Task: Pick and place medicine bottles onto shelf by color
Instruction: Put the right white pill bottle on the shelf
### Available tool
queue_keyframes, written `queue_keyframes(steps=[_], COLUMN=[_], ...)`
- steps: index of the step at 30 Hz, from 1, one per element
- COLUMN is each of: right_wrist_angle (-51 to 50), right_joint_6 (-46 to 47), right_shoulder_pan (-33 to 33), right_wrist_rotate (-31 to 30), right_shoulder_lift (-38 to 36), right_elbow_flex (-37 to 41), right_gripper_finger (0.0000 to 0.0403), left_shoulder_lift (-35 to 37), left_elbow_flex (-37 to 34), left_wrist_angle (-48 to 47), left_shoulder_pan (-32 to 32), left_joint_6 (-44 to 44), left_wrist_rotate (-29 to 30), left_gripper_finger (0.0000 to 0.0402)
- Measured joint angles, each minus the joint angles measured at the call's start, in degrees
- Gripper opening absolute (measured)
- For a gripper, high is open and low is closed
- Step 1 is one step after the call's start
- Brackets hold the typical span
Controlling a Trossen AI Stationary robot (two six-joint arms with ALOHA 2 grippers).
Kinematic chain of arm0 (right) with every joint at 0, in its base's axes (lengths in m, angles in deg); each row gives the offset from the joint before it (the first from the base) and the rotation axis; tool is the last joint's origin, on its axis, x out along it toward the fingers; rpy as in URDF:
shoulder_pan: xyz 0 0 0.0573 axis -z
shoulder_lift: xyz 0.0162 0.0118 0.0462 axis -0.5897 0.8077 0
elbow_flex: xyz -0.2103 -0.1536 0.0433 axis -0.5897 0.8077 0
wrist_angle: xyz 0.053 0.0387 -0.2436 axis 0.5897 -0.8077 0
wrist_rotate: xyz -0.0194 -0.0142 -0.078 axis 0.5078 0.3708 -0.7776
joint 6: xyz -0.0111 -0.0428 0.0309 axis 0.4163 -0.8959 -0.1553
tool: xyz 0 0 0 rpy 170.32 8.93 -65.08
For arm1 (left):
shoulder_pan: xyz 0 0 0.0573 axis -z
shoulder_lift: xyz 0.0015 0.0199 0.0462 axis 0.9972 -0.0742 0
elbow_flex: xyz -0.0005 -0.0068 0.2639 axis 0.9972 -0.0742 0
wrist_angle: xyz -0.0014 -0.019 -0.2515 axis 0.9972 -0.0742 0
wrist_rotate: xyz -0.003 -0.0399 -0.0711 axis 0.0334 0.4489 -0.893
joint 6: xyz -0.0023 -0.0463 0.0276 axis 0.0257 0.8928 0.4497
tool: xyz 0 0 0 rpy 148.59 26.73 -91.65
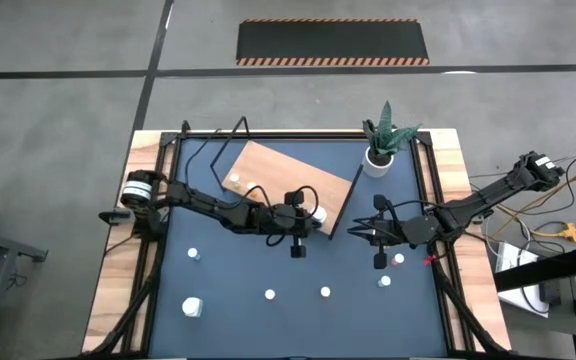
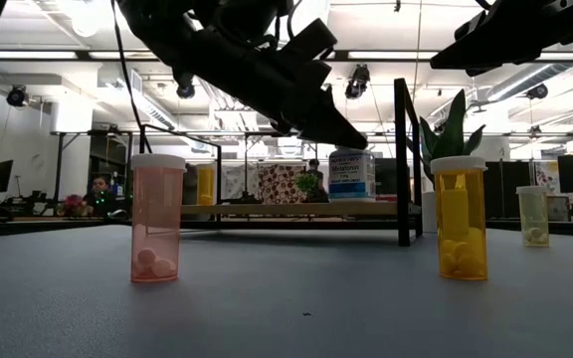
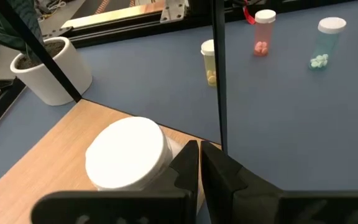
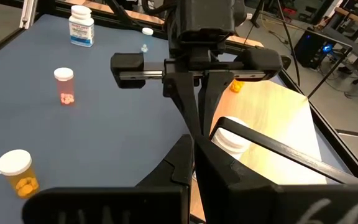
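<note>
My left gripper (image 3: pixel 199 148) is shut and sits low over the wooden shelf (image 1: pixel 278 175), right beside a big white bottle (image 3: pixel 127 154) that stands upright on the board near its right edge. In the low view its fingertips (image 2: pixel 354 141) show just above that bottle's cap (image 2: pixel 351 152). My right gripper (image 4: pixel 194 152) is shut, holds nothing and hovers over the table to the right of the shelf, facing the left gripper (image 4: pixel 195 115). Two small bottles (image 1: pixel 236 181) stand on the shelf's far part. A pink bottle (image 2: pixel 157 217) and an orange one (image 2: pixel 459 217) stand on the tabletop. My left gripper is close against the side of the big white bottle's shoulder (image 3: pixel 171 149), coming from above and slanting down. I cannot tell whether a finger (image 3: pixel 185 163) touches it. The bottle stands upright on the shelf board.
The plant in its white pot (image 1: pixel 378 155) stands at the shelf's far right corner. The shelf's black frame post (image 3: pixel 218 74) rises next to my left gripper. Several small bottles (image 1: pixel 325 292) and one bigger white bottle (image 1: pixel 192 306) are scattered over the near half of the blue tabletop.
</note>
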Motion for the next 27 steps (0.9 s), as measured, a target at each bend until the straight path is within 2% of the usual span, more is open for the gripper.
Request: queue_keyframes(steps=[23, 27], right_wrist_angle=[0.0, 0.0], right_joint_6=[0.6, 0.6], right_shoulder_pan=[0.0, 0.0], right_wrist_rotate=[0.0, 0.0], right_shoulder_lift=[0.0, 0.0], right_elbow_flex=[0.0, 0.0], right_gripper_finger=[0.0009, 0.0009], left_shoulder_lift=[0.0, 0.8], left_elbow_flex=[-0.1, -0.1], left_wrist_angle=[0.0, -0.4], left_shoulder_pan=[-0.7, -0.6], left_joint_6=[2.4, 2.4], left_wrist_rotate=[0.4, -2.2], left_gripper_finger=[0.0000, 0.0000])
